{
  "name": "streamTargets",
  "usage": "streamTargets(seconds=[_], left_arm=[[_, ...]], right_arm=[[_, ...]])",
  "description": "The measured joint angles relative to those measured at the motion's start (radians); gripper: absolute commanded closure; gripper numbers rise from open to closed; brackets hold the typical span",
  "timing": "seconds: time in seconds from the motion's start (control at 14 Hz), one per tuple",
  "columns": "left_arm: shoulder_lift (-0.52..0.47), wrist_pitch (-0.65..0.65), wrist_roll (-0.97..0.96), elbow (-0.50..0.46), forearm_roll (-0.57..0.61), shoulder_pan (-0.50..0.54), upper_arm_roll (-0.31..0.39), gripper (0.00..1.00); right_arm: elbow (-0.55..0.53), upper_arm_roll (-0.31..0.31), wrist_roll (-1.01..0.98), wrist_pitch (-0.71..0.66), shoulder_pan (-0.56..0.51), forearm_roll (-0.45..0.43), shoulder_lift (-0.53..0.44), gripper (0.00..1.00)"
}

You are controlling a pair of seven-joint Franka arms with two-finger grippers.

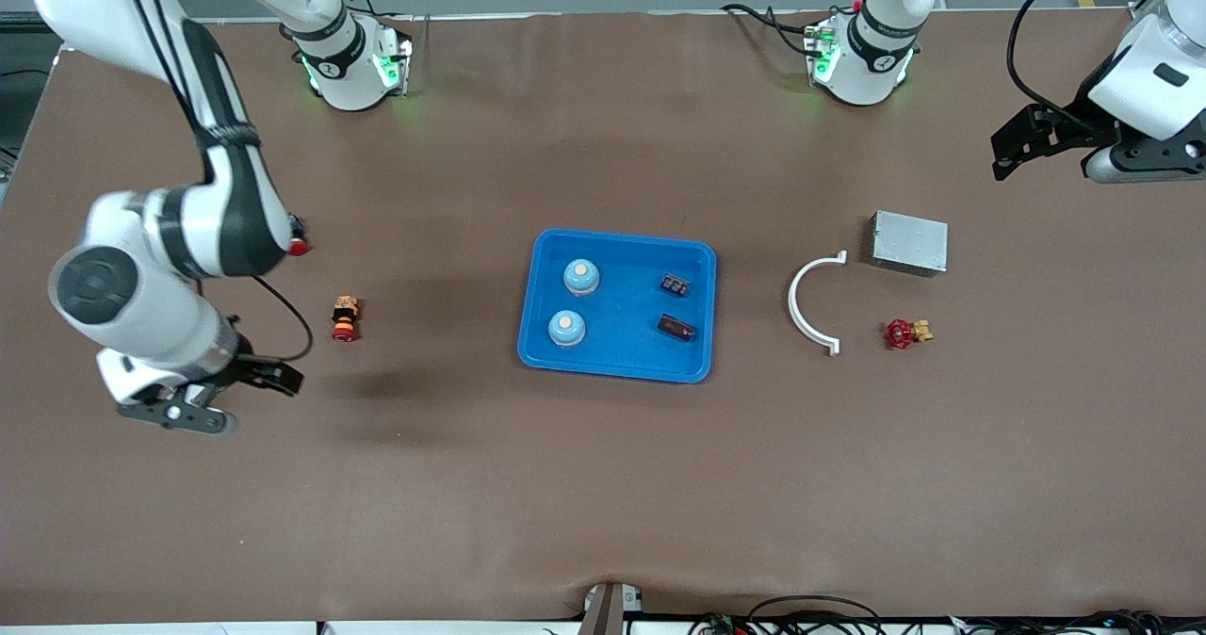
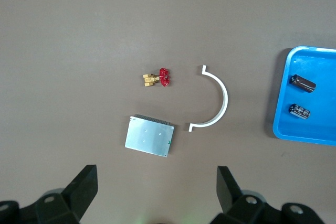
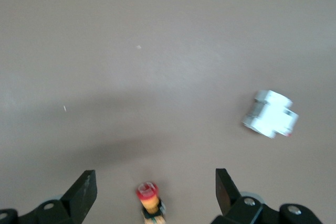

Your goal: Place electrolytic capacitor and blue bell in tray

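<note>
We find the right gripper (image 1: 273, 378) hanging over bare table at the right arm's end, jaws spread wide with nothing between them; its wrist view shows the same open fingers (image 3: 84, 190). Just beside it, farther from the front camera, a small red and yellow push button (image 1: 346, 319) lies on the brown table (image 1: 603, 484); the right wrist view also catches a small white block (image 3: 270, 114) on the table. At mid-table we note the blue tray (image 1: 617, 357), holding two blue bells (image 1: 581, 277) toward the right arm's end, one nearer the front camera than the other, and two dark capacitors (image 1: 676, 328) toward the left arm's end, likewise one nearer than the other; all four sit inside the rim, apart from each other. Past the tray lies a white curved bracket (image 1: 808, 303), then a red-handled brass valve (image 1: 904, 333) and, farther from the camera, a grey metal box (image 1: 909, 243). The left gripper (image 1: 1022, 150) waits above the table's left-arm end, jaws spread and empty, fingers (image 2: 84, 187) well apart
</note>
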Motion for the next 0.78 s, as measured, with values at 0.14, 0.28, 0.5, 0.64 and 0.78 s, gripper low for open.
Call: streamTargets(seconds=[0.14,0.28,0.5,0.64,0.78], left_arm=[[0.0,0.0,0.0,0.0,0.0,0.0,0.0,0.0],[0.0,0.0,0.0,0.001,0.0,0.0,0.0,0.0],[0.0,0.0,0.0,0.002,0.0,0.0,0.0,0.0],[0.0,0.0,0.0,0.003,0.0,0.0,0.0,0.0],[0.0,0.0,0.0,0.003,0.0,0.0,0.0,0.0]], right_arm=[[-0.004,0.0,-0.066,-0.113,-0.016,0.015,-0.087,0.0],[-0.005,0.001,-0.128,-0.204,-0.037,0.041,-0.161,0.0],[0.007,0.001,-0.183,-0.318,-0.076,0.062,-0.242,0.0],[0.023,0.001,-0.2,-0.378,-0.086,0.063,-0.277,0.0],[0.025,0.001,-0.247,-0.399,-0.107,0.063,-0.303,0.0]])
